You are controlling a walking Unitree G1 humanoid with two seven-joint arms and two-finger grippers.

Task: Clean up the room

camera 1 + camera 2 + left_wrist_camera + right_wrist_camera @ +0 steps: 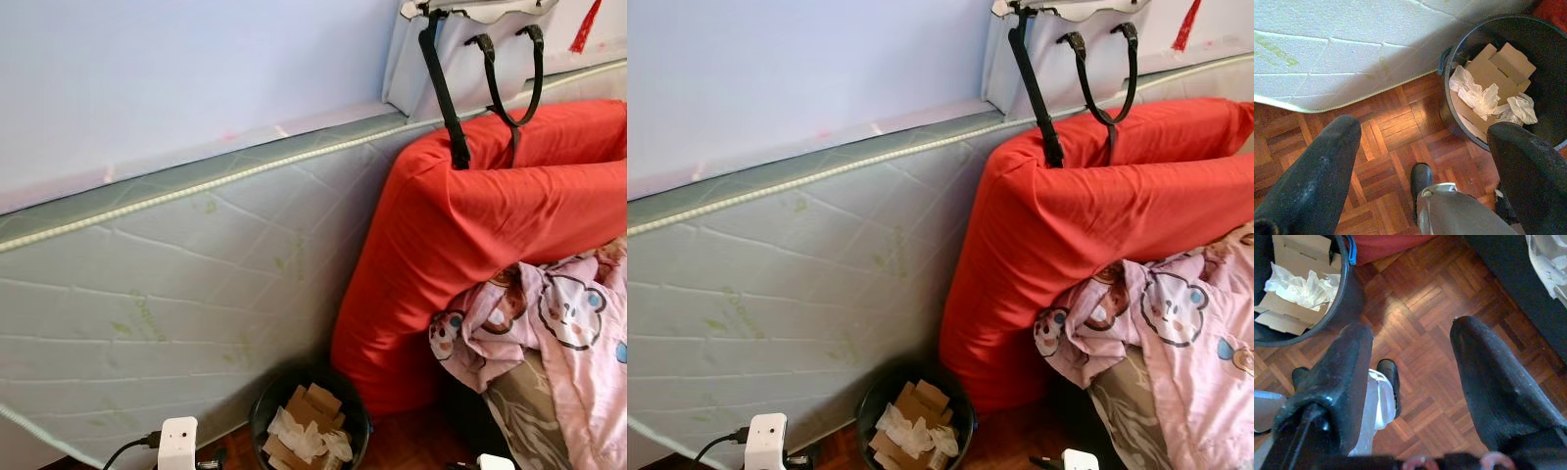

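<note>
Black round bin (310, 419) holds crumpled paper and cardboard on parquet; both grippers' jaws released.

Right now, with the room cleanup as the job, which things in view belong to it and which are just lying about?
Belongs to the job:
- black bin, holding cardboard pieces and crumpled paper
- left gripper and right gripper, both open over the parquet floor

Just lying about:
- upright mattress
- red cushion
- pink bear-print blanket
- bag straps
</note>
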